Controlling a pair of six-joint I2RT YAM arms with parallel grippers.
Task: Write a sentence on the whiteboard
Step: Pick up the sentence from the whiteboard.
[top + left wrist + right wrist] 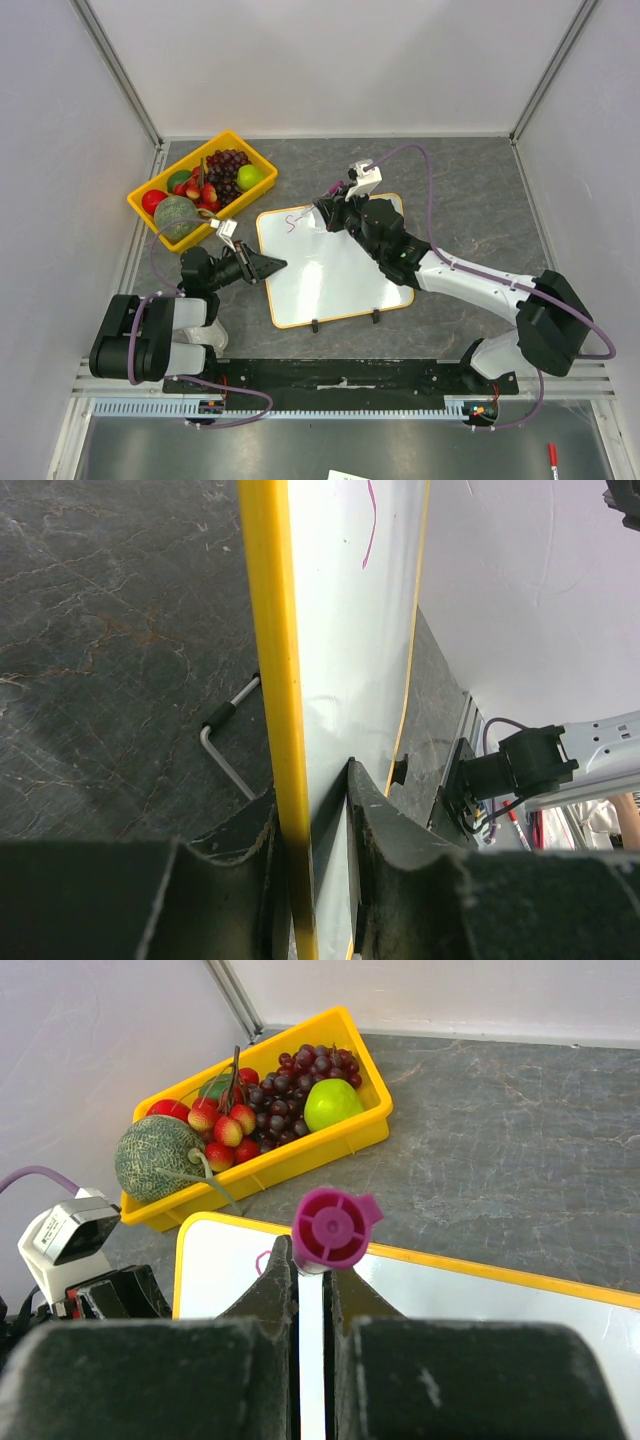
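Far left: yellow rectangular plastic fruit tray (pixel 256 152) holding grapes, small red-and-yellow fruits, a green apple and a netted melon.
Left gripper (pixel 272 266): fingers clenched on the left edge of the whiteboard.
Centre of table: rounded-corner white whiteboard with thin orange-yellow frame (pixel 340 275), just right of the tray.
Sentence (pixel 293 222): a few magenta strokes only, at the board's far-left corner.
Right gripper (pixel 325 208): fingers clamped on a magenta marker pen (pixel 333 1228), over the board's far edge.

Blk/wht arms (pixel 470 280), purple cables (pixel 431 200), blk fingers (pixel 270 1290)
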